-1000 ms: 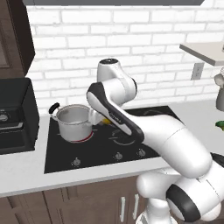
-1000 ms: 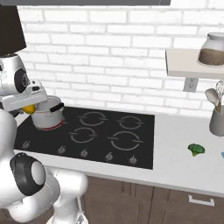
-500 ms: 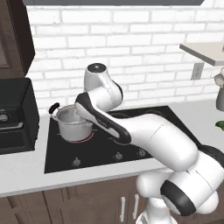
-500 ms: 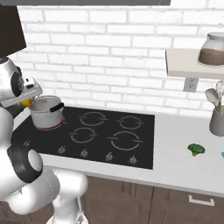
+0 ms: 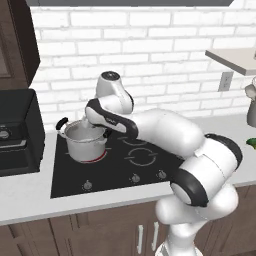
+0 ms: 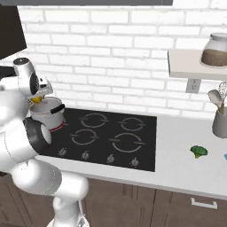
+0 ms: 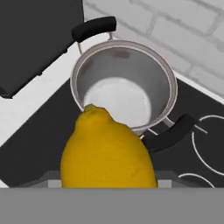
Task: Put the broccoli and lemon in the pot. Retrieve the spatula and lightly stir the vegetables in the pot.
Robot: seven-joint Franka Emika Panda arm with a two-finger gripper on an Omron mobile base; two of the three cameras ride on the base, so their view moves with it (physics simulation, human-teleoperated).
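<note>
Gripper [image 6: 39, 98] is closed on the lemon [image 7: 107, 151], holding it just above the near rim of the pot [image 7: 124, 85], which looks empty and sits on the hob's left burner. Lemon drop is the step in hand; I'd say next move is a small shift over the pot's centre, then release. Broccoli [image 6: 199, 151] lies far off on the worktop [image 6: 186, 166], right of the hob, not yet fetched.
</note>
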